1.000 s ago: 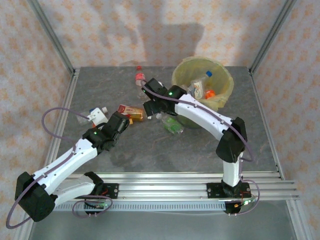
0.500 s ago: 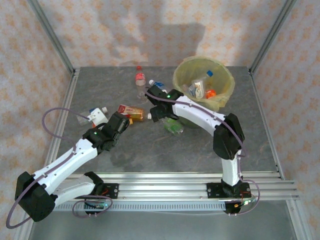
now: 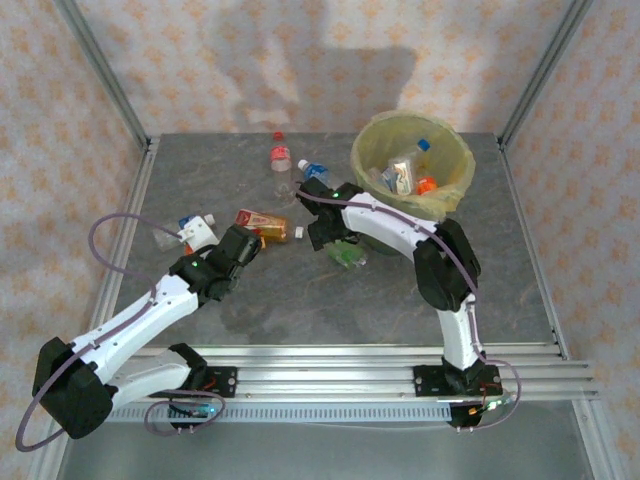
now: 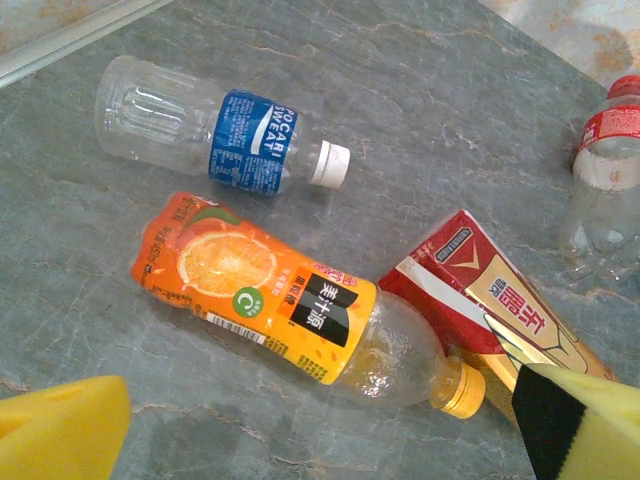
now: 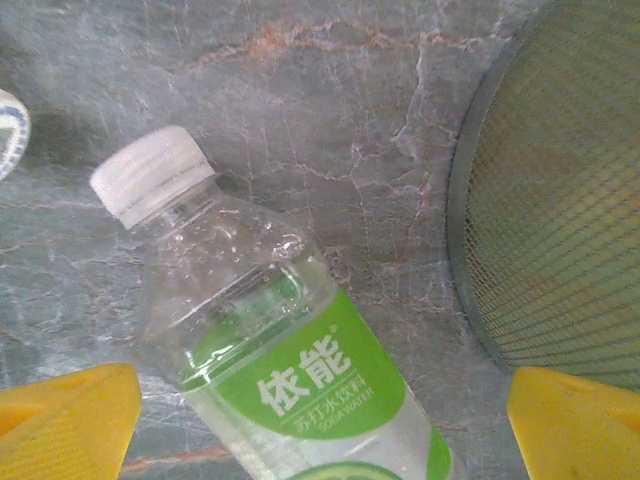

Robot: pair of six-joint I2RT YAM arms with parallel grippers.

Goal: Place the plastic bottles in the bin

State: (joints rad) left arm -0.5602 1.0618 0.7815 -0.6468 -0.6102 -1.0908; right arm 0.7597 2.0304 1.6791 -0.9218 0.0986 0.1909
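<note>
A grey veined stone tabletop [image 3: 300,310] sits inside walls [image 3: 250,60] of peach flowered paper. The left gripper [image 4: 320,435] hangs released with its yellow pads spread wide. The orange-label bottle [image 4: 290,300] lies just ahead between them, and a blue-label bottle [image 4: 225,140] lies beyond it. The right gripper [image 5: 320,420] is likewise spread, with the green-label bottle [image 5: 290,370] lying between its pads and the bin [image 5: 560,200] just to their right. Over the last second the right gripper has slid toward the bin and over the green-label bottle, while the left has stayed put.

Loose bottles [image 4: 270,300] near upright bin [image 3: 460,185]
</note>
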